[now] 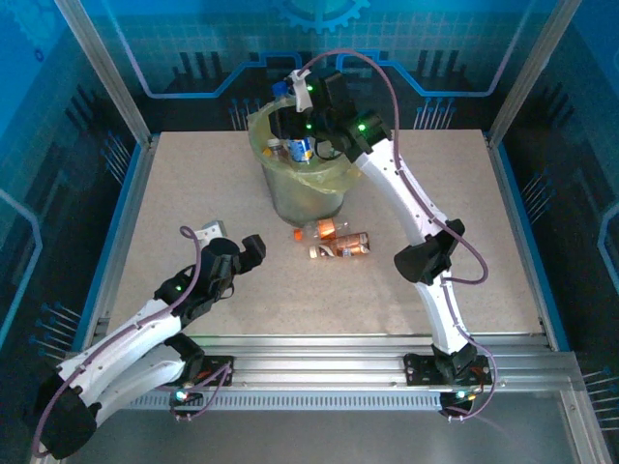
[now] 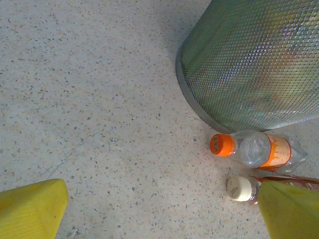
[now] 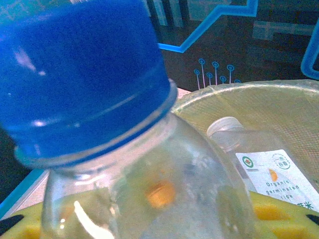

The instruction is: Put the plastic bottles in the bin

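Observation:
The bin (image 1: 302, 184) stands at the far middle of the table, lined with a yellow-green bag. My right gripper (image 1: 296, 95) hangs over its far rim, shut on a clear bottle with a blue cap (image 3: 79, 74). The gripper's yellow fingers (image 3: 281, 219) clamp the bottle's body. Inside the bin lie a white-capped bottle (image 3: 227, 130) and a blue-labelled one (image 1: 302, 148). On the table in front of the bin lie an orange-capped bottle (image 2: 259, 149) and a white-capped brown bottle (image 2: 241, 188). My left gripper (image 2: 159, 211) is open over bare table, left of these two.
The bin's grey mesh wall (image 2: 249, 64) rises just beyond the two loose bottles. Metal frame posts and blue panels enclose the table. An aluminium rail (image 1: 319, 358) runs along the near edge.

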{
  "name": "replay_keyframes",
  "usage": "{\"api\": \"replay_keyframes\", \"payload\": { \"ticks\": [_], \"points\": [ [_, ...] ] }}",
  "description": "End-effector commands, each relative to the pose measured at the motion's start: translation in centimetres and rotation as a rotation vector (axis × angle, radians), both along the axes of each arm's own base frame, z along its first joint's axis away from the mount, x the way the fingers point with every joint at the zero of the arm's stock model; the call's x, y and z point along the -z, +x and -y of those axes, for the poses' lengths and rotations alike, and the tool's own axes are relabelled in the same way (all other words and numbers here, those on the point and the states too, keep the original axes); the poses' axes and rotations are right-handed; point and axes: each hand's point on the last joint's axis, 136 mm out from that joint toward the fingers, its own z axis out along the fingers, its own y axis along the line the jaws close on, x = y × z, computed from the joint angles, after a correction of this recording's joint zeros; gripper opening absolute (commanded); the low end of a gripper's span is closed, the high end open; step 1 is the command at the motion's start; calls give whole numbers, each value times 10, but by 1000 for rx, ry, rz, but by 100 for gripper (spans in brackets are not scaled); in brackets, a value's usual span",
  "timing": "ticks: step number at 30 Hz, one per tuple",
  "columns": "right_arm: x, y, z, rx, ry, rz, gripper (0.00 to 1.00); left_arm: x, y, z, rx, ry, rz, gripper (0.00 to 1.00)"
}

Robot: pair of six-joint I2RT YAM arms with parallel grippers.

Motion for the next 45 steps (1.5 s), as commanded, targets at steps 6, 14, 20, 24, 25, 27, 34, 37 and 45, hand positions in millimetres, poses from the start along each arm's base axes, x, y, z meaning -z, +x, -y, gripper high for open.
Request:
{"api": "replay_keyframes", "payload": {
  "ticks": [6,14,20,24,25,27,34,37,45],
  "points": [
    [37,1,-13,-65,-66,-57,76,-9,6,1,-2,-1,25,99],
    [11,-7,-19,-113,-62,37,93,-8,6,-1,-11,5,20,99],
    [13,-7,-19,-115,-75,39,87,-8,6,0,-9,2,19,99],
    [24,-2,-18,-103,-104,32,88,-7,6,0,-9,2,17,99],
    [28,0,-18,-102,-111,29,88,-7,6,0,-9,2,17,99],
    [34,2,-20,-104,-122,29,88,-7,6,0,-10,2,18,99],
    [66,13,-27,-115,-179,15,88,-5,6,-1,-13,5,13,99],
    [72,14,-31,-115,-223,38,88,-5,6,-1,-14,6,11,99],
    [76,22,-22,-12,-341,100,76,-4,5,-2,-15,6,8,99]
  ]
}}
